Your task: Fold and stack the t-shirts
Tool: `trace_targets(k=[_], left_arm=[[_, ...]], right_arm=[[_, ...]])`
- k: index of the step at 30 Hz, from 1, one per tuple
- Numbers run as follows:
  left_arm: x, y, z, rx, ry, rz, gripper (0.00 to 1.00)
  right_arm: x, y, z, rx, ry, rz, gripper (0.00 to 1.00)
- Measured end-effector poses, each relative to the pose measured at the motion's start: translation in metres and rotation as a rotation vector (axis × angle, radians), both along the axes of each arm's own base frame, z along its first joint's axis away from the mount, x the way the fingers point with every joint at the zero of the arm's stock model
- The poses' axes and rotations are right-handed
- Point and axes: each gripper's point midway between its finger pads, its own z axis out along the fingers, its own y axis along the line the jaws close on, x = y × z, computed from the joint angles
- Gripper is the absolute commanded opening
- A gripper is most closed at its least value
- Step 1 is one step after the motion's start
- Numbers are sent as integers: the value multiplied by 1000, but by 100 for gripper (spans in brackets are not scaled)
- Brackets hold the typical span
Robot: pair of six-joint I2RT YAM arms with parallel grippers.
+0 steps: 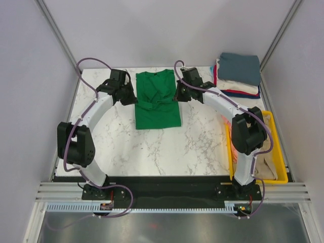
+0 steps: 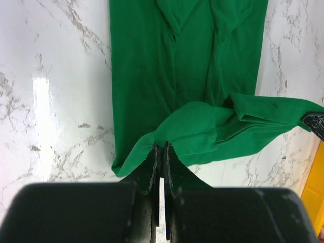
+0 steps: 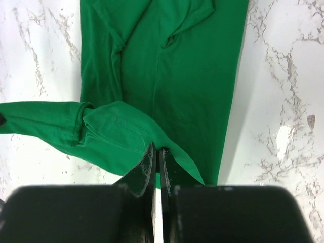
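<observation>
A bright green t-shirt lies on the marble table, laid out as a broad rectangle. My left gripper is shut on its left edge; in the left wrist view my left gripper pinches a raised fold of green cloth. My right gripper is shut on the right edge; in the right wrist view my right gripper pinches green cloth. Both grippers hold some of the shirt's cloth lifted across the middle. A stack of folded t-shirts, slate blue on top, sits at the back right.
A yellow plastic bin stands along the right edge of the table, holding beige cloth. White walls close in on the table at the back and sides. The marble table is bare in front of the green shirt.
</observation>
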Motion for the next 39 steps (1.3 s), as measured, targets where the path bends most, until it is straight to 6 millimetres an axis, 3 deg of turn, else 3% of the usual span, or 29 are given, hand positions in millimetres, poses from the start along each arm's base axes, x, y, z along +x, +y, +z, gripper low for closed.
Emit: trace_targets(k=[8, 10, 11, 14, 16, 17, 18, 20, 22, 25, 30, 35, 37, 39], left_arm=[[44, -4, -20, -14, 32, -22, 4], [58, -6, -27, -24, 41, -32, 13], [65, -6, -34, -24, 50, -38, 33], [93, -7, -49, -30, 76, -62, 50], [118, -7, -53, -36, 90, -60, 57], [129, -7, -53, -38, 83, -58, 66], [139, -4, -53, -35, 80, -54, 66], [141, 1, -52, -30, 89, -42, 67], [137, 8, -42, -24, 93, -29, 67], [119, 17, -26, -12, 87, -13, 65], [47, 24, -19, -27, 96, -4, 65], [-23, 17, -46, -140, 114, 7, 64], [-41, 15, -65, -168, 138, 17, 64], [-55, 16, -84, -183, 156, 35, 63]], right_arm=[[32, -1, -21, -33, 8, -5, 2], [45, -1, -27, -36, 5, -11, 16], [53, -1, -30, -36, 4, -15, 41], [76, -4, -37, -32, -2, -27, 73], [96, -6, -38, -22, -12, -39, 76], [105, -8, -38, -19, -18, -43, 78], [112, -11, -36, -12, -27, -48, 78], [117, -21, -35, -13, -27, -55, 78], [118, -32, -31, -17, -31, -63, 78], [97, -46, -36, -21, 6, -62, 78], [22, -50, -58, 33, 128, -11, 77], [-47, -47, -98, 119, 271, 16, 72], [-62, -45, -109, 153, 310, 19, 67], [-63, -43, -109, 178, 297, 21, 65]])
